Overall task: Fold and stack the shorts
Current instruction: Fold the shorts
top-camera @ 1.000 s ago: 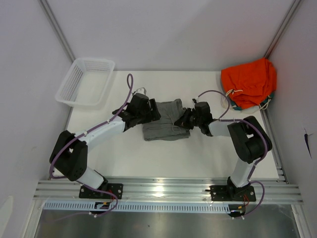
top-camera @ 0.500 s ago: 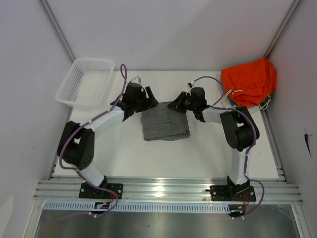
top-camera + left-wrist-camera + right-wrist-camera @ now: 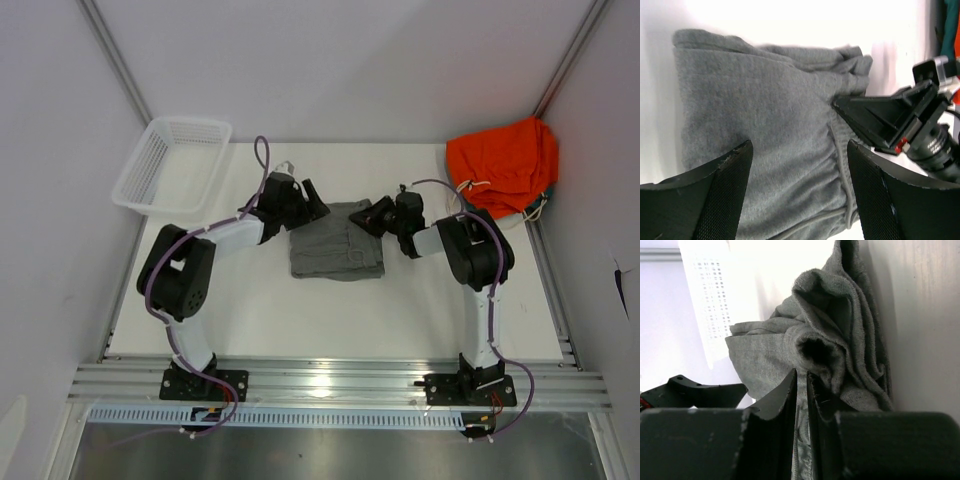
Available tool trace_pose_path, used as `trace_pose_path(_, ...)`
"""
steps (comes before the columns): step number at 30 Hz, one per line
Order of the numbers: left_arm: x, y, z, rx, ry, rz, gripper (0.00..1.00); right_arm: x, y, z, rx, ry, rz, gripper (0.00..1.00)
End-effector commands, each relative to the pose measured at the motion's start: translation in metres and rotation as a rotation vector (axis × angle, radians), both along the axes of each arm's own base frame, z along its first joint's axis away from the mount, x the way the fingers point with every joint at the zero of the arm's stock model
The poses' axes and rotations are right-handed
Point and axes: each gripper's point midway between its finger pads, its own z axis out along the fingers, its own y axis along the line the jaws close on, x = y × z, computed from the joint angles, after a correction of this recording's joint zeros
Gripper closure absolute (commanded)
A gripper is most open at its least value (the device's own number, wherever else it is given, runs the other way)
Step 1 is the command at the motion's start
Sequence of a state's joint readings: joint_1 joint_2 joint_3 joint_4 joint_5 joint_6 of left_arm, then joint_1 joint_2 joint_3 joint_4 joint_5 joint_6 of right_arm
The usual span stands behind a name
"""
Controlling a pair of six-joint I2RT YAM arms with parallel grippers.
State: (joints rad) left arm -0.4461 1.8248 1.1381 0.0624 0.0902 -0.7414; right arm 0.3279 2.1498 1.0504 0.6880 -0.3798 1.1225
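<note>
The grey shorts (image 3: 335, 248) lie folded in a rough rectangle at the table's middle. My left gripper (image 3: 312, 196) is open at their far left corner. In the left wrist view its jaws (image 3: 800, 147) stand wide apart just above the grey shorts (image 3: 765, 110), gripping nothing, with the drawstring near the right finger. My right gripper (image 3: 374, 216) is at the shorts' far right corner. In the right wrist view its jaws (image 3: 802, 374) are almost together, with a thin layer of the bunched grey shorts (image 3: 840, 335) between them.
A white mesh basket (image 3: 170, 165) stands at the back left. A bright orange garment (image 3: 503, 165) with a white drawstring is heaped at the back right. The right gripper's fingers (image 3: 885, 117) show in the left wrist view, close over the shorts.
Both grippers went toward the far edge of the shorts, then came back slightly. The shorts now lie flatter. The left gripper has stayed open.
</note>
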Motion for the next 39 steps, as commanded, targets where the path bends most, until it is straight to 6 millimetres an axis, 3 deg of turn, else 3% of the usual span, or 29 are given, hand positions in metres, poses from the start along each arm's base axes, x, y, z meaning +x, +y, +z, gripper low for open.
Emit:
trace_pose_path(1,0.02,0.01,-0.003,-0.002,-0.017,0.101,0.22,0.005,-0.013,-0.023,-0.005,0.046,-0.076,0.83)
trace_pose_path(3,0.031,0.018,-0.007,0.026,0.003,0.156,0.22,0.004,-0.013,-0.019,-0.007,0.037,-0.076,0.83)
trace_pose_path(4,0.022,0.027,-0.034,0.069,0.107,0.19,0.22,0.003,-0.015,-0.019,-0.013,0.038,-0.085,0.83)
trace_pose_path(8,0.022,0.036,-0.045,0.041,0.183,0.243,0.22,0.002,-0.019,-0.012,-0.031,0.022,-0.088,0.81)
trace_pose_path(10,0.022,0.035,-0.039,0.028,0.159,0.237,0.22,0.004,-0.017,-0.003,-0.035,0.0,-0.072,0.8)
trace_pose_path(12,0.02,0.036,-0.025,0.022,0.126,0.222,0.22,0.004,-0.014,0.006,-0.042,-0.015,-0.05,0.73)
trace_pose_path(13,0.02,0.035,-0.018,0.014,0.11,0.215,0.22,0.006,-0.013,0.019,-0.045,-0.043,-0.039,0.69)
trace_pose_path(15,0.017,0.037,0.01,-0.003,0.049,0.201,0.22,0.01,-0.012,0.038,-0.082,-0.092,-0.011,0.55)
trace_pose_path(16,0.016,0.038,0.019,-0.005,0.028,0.197,0.22,0.011,-0.009,0.06,-0.082,-0.139,0.01,0.55)
trace_pose_path(17,0.015,0.038,0.032,-0.008,0.002,0.188,0.21,0.015,-0.007,0.079,-0.109,-0.205,0.038,0.46)
trace_pose_path(18,0.014,0.039,0.057,-0.01,-0.053,0.173,0.21,0.012,-0.007,0.085,-0.13,-0.206,0.06,0.4)
trace_pose_path(20,0.01,0.043,0.081,0.0,-0.101,0.159,0.21,0.008,-0.007,0.118,-0.173,-0.295,0.113,0.37)
trace_pose_path(21,0.006,0.046,0.104,0.01,-0.157,0.144,0.21,0.003,-0.009,0.124,-0.199,-0.289,0.132,0.31)
trace_pose_path(22,0.001,0.051,0.114,0.031,-0.161,0.141,0.21,-0.001,-0.013,0.13,-0.221,-0.298,0.138,0.27)
trace_pose_path(23,-0.002,0.053,0.124,0.039,-0.18,0.131,0.21,-0.008,-0.018,0.149,-0.235,-0.329,0.14,0.24)
trace_pose_path(25,-0.015,0.055,0.147,0.043,-0.221,0.092,0.21,-0.024,-0.031,0.138,-0.321,-0.287,0.158,0.08)
trace_pose_path(26,-0.024,0.05,0.146,0.028,-0.214,0.05,0.21,-0.032,-0.036,0.145,-0.346,-0.294,0.16,0.04)
trace_pose_path(27,-0.03,0.049,0.149,0.022,-0.219,0.034,0.21,-0.045,-0.045,0.125,-0.398,-0.238,0.173,0.0)
trace_pose_path(28,-0.038,0.047,0.161,0.004,-0.248,0.018,0.21,-0.051,-0.054,0.119,-0.411,-0.22,0.171,0.01)
trace_pose_path(29,-0.048,0.046,0.145,0.009,-0.222,0.001,0.21,-0.058,-0.059,0.121,-0.408,-0.227,0.169,0.01)
trace_pose_path(30,-0.052,0.041,0.148,-0.015,-0.235,-0.019,0.21,-0.067,-0.061,0.117,-0.384,-0.217,0.189,0.0)
trace_pose_path(31,-0.065,0.037,0.136,-0.014,-0.216,-0.037,0.21,-0.078,-0.073,0.099,-0.371,-0.172,0.189,0.0)
trace_pose_path(32,-0.069,0.033,0.138,-0.021,-0.227,-0.049,0.21,-0.082,-0.076,0.1,-0.355,-0.184,0.187,0.0)
trace_pose_path(34,-0.079,0.02,0.132,-0.021,-0.229,-0.084,0.21,-0.097,-0.085,0.082,-0.35,-0.141,0.195,0.0)
trace_pose_path(39,-0.091,-0.008,0.122,-0.039,-0.236,-0.156,0.21,-0.119,-0.086,0.067,-0.332,-0.121,0.219,0.01)
